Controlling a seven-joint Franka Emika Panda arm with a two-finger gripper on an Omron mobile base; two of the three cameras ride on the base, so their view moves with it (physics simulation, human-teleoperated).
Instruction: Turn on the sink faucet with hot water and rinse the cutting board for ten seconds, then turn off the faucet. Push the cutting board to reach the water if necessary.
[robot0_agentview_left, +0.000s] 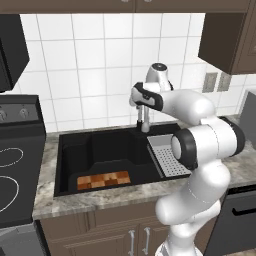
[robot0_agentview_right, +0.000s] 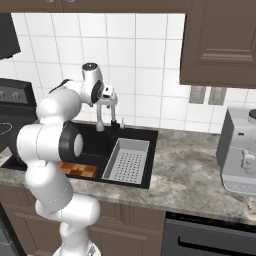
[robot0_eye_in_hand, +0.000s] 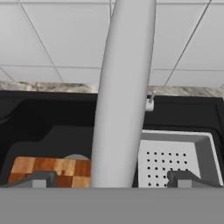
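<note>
Two finger tips spread wide, nothing pinched; gripper (robot0_eye_in_hand: 111, 178) straddles the faucet (robot0_eye_in_hand: 124, 87) spout up close. No water visible, so judged step: turn on hot. Lever (robot0_eye_in_hand: 150, 104) sits small at the far base, right of the spout; better to drop lower and nudge it, not the spout. Cutting board (robot0_agentview_left: 104, 179) lies at near left of the sink (robot0_agentview_left: 75, 145) floor, left of grey tray (robot0_agentview_left: 168, 155).

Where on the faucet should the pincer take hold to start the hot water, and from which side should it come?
Take the small side lever at the faucet base, not the tall spout now between the open pincer fingers. It sticks out on the perforated tray side, so coming round from there looks best.
</note>
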